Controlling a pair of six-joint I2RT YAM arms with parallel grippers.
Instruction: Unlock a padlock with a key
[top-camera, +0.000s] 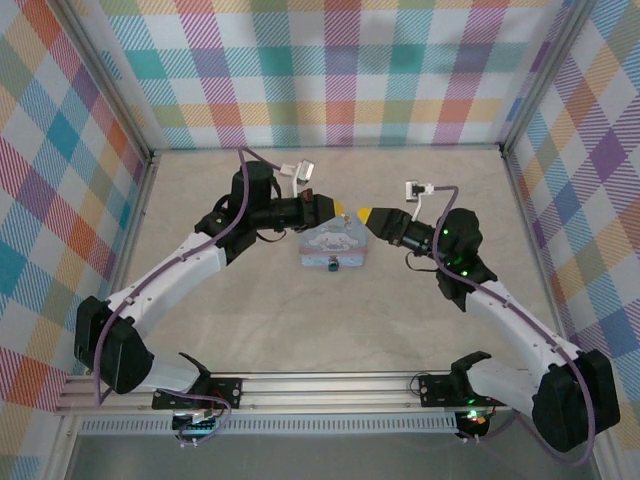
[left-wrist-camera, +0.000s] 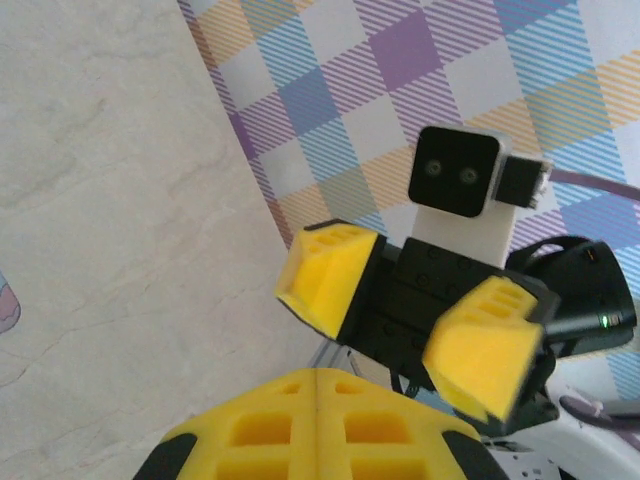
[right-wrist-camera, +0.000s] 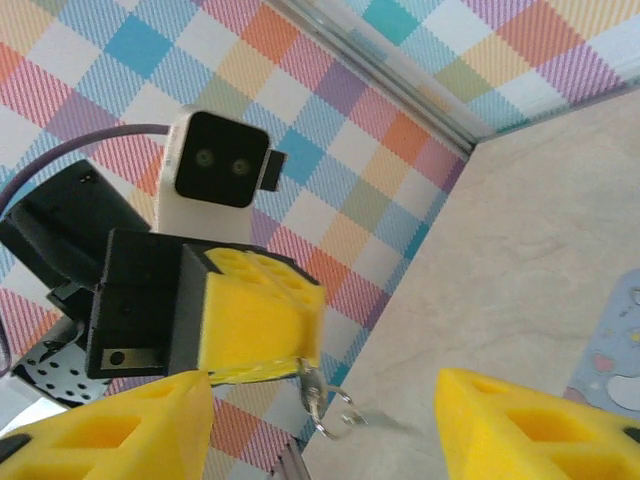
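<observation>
1. Left claw (right-wrist-camera: 298, 362) shut on the key (right-wrist-camera: 314, 392), by the tin's (top-camera: 330, 240) far side.
2. Right claw (left-wrist-camera: 405, 320) wide open, just right.
3. Padlock (top-camera: 331, 266) at the tin's near edge.
4. Might drop: tiny pinch, loose dangle.

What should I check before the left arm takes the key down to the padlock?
1. Left gripper shut on the key: ok.
2. Right gripper open, holding nothing: ok.
3. Which way the key points: cannot tell, too small.
4. Padlock visible at the near side of the tin: ok.
5. Padlock steadied by a gripper: not ok, neither touches it.
</observation>
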